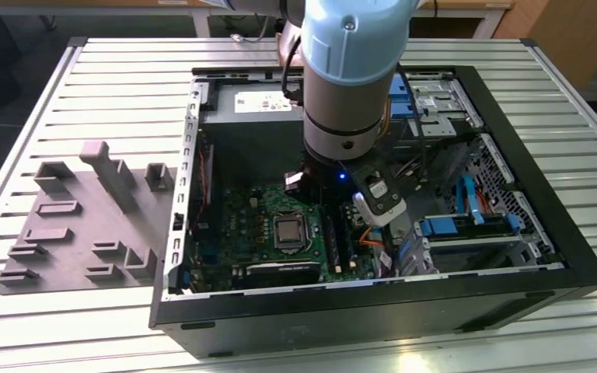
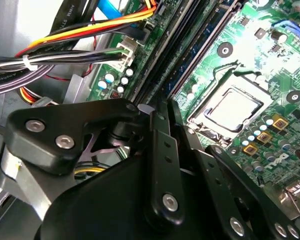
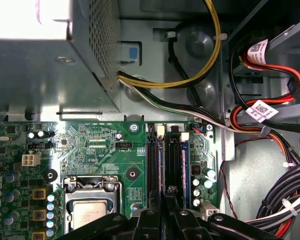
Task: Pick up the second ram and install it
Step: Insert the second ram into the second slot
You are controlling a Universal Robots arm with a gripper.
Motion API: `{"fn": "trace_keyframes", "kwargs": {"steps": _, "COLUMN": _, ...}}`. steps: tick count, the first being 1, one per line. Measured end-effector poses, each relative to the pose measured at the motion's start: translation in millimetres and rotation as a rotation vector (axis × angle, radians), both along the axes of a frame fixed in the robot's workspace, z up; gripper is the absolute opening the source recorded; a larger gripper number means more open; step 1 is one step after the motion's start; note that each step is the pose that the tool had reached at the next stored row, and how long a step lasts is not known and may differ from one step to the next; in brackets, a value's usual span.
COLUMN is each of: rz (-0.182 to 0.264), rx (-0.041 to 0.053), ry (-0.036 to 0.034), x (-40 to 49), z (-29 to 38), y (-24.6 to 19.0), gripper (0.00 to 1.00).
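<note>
Arm: the light-blue and grey robot arm (image 1: 348, 70) reaches down from above into the open computer case (image 1: 547, 241), which lies on its side on a slatted metal table (image 1: 102, 70)
Gripper: the black gripper (image 3: 166, 209) hangs low over the green motherboard (image 3: 97, 145), directly above the row of long black memory slots (image 3: 153, 165); in both wrist views its linkages crowd the foreground
Claw: the two fingers (image 2: 160, 145) stand close together, pinching a thin dark upright edge between them
Second ram: the second ram (image 3: 169, 192) appears as that thin dark strip running from the fingertips along the slot line; it sits at or in a slot next to another dark stick (image 3: 182, 165); whether it is fully seated I cannot tell
Motherboard: the square silver processor socket (image 3: 90, 205) lies beside the slots; small round capacitors (image 3: 196, 192) cluster at the slots' other side
Cables: a yellow, black and white bundle (image 3: 160, 82) curves from the perforated metal power supply box (image 3: 55, 55); red, orange and black wires (image 3: 270, 112) with white tags run along the case wall
Outside the case: a grey plastic holder tray (image 1: 81, 225) with raised blocks rests on the table, at the exterior view's left of the case; well apart from the gripper
Drive bays: blue plastic carriers (image 1: 454, 227) sit at the exterior view's right inside the case
</note>
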State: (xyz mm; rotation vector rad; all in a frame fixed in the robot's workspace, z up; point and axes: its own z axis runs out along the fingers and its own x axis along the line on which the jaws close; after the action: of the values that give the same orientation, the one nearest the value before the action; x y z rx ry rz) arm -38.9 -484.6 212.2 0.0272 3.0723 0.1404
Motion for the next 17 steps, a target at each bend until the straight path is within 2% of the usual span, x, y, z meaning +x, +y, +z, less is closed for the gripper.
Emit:
{"fn": "trace_keyframes", "kwargs": {"steps": 5, "rz": 0.0, "rx": 0.0003, "ry": -0.0001, "x": 0.0, "z": 2.0, "y": 0.1, "gripper": 0.18}}
{"fn": "trace_keyframes", "kwargs": {"steps": 15, "rz": 0.0, "rx": -0.0003, "ry": 0.0001, "x": 0.0, "z": 26.1, "y": 0.2, "gripper": 0.18}}
{"fn": "trace_keyframes", "kwargs": {"steps": 17, "rz": 0.0, "rx": 0.0, "ry": 0.0001, "x": 0.0, "z": 26.8, "y": 0.3, "gripper": 0.18}}
